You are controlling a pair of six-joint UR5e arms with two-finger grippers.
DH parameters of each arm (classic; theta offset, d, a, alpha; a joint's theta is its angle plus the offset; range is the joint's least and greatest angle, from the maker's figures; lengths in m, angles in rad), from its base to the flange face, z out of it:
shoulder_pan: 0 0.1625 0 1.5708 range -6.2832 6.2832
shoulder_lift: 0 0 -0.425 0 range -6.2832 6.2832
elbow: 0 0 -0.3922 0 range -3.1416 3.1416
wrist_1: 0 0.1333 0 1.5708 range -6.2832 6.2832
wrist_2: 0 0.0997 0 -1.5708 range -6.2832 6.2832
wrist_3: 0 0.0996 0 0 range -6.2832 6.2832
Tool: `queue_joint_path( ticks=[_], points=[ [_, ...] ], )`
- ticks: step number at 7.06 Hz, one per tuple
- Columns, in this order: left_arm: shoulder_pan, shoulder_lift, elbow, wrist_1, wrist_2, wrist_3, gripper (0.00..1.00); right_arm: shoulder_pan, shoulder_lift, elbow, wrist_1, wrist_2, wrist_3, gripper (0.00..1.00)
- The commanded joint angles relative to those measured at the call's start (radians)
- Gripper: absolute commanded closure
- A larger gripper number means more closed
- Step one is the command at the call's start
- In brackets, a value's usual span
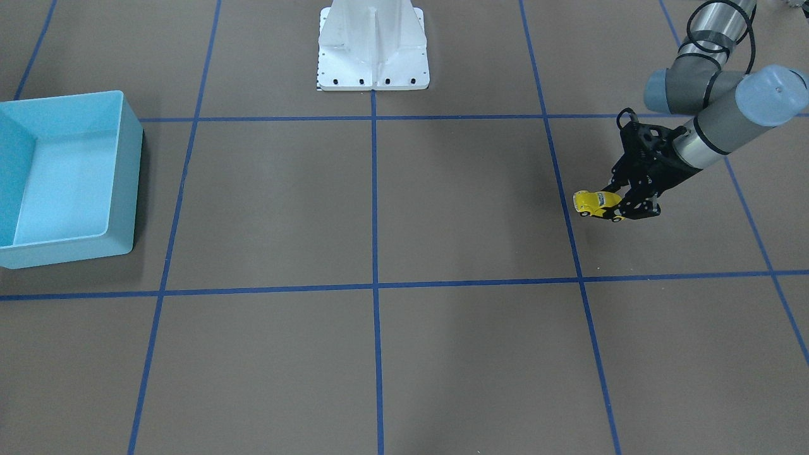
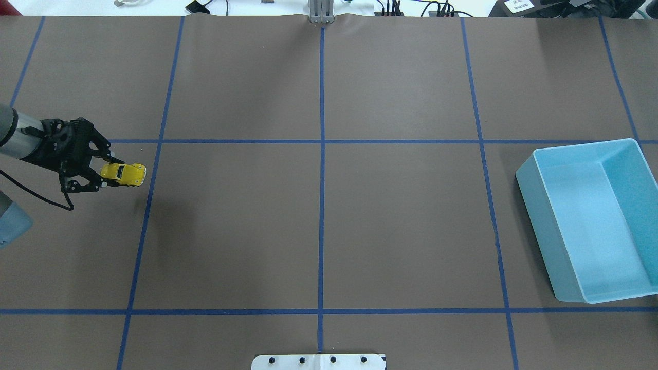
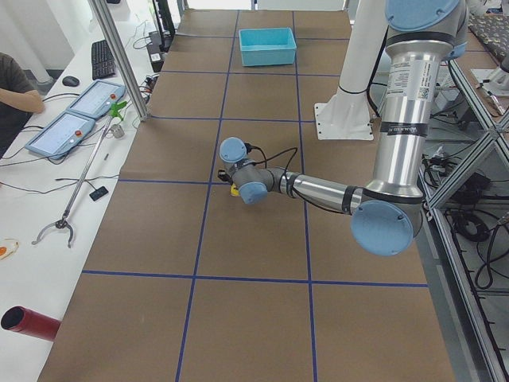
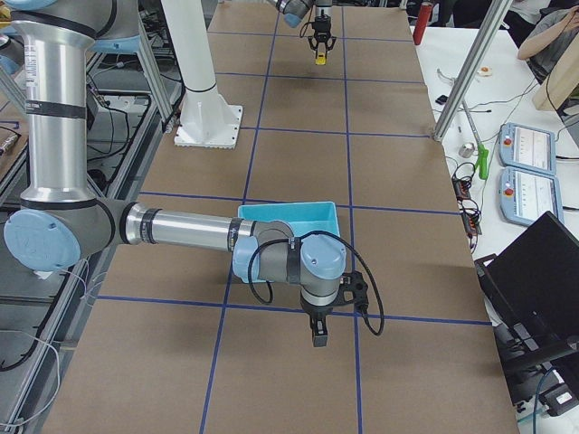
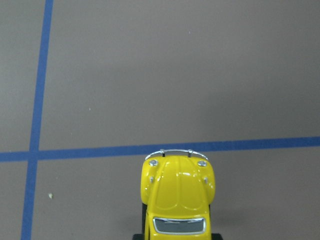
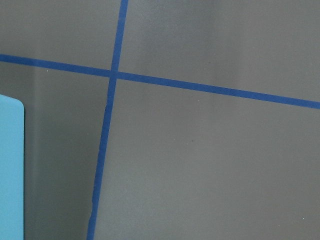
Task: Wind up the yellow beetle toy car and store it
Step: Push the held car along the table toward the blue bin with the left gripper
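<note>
The little yellow car [image 5: 178,195] is a glossy, rounded Beetle shape with a chrome bumper, two small round headlamps and a dark windscreen. The left pincer [image 2: 106,173] has closed on its rear end, one black finger [image 2: 110,160] on each side, so the nose sticks out away from the wrist. It looks to be held a bit clear of the brown table [image 2: 318,231], with a faint shadow lying apart from it, at the robot's far left. A line of blue tape [image 5: 165,148] runs just past the nose, and nothing stands close to it. The left arm [image 1: 714,133] comes in low from the side, its forearm slanting down to the pincer.

Well apart, at the opposite end of the table, sits a light blue bin [image 2: 547,231], open at the top. The right arm [image 4: 181,231] stretches out level beside it, its pincer [image 4: 320,336] pointing straight down near a tape crossing just beside the bin; whether that one is open or closed I cannot tell. The white base [image 1: 373,50] stands at the middle of the table's edge.
</note>
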Motion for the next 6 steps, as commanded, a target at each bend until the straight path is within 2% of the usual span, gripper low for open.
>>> queue_joint_path(
  ticks=[1,3,6],
  points=[
    [0.036,-0.070,0.019,-0.008,0.003,-0.075,0.93,0.000,0.000,0.000,0.000,0.000,-0.001,0.00],
    [0.112,-0.137,0.095,-0.130,0.017,-0.146,0.97,0.000,0.000,0.000,0.000,0.000,-0.001,0.00],
    [0.131,-0.146,0.115,-0.123,0.034,-0.146,0.97,0.000,0.000,0.000,0.000,0.000,-0.001,0.00]
  ],
)
